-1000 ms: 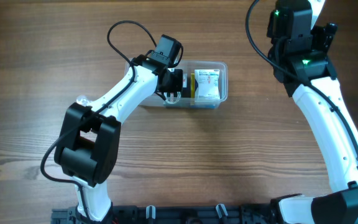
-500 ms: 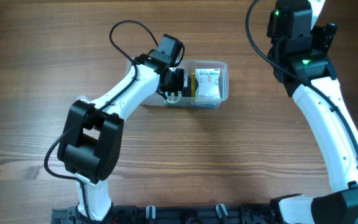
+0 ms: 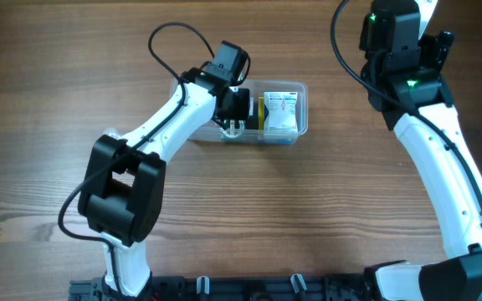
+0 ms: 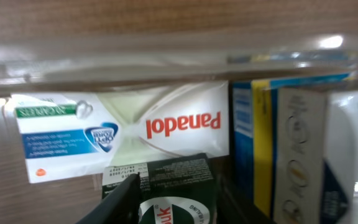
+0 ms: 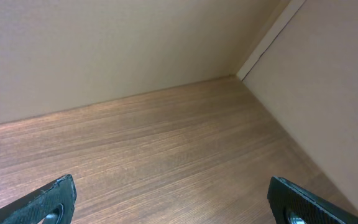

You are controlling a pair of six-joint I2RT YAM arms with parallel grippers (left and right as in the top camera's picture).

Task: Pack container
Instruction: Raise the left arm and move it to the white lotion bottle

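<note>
Wood-grain table point(image 3: 325, 209); beige wall point(image 5: 104, 50) behind.

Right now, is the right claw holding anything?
No: in the right wrist view the right claw is open, fingers wide apart, with only bare wooden table between them.

the container point(image 3: 303, 125) is clear, glossy plastic; the table point(image 3: 325, 209) is matt, grained wood; the panadol box point(image 4: 179, 121) and green box point(image 4: 176, 186) look like smooth printed card, though blurred.
</note>
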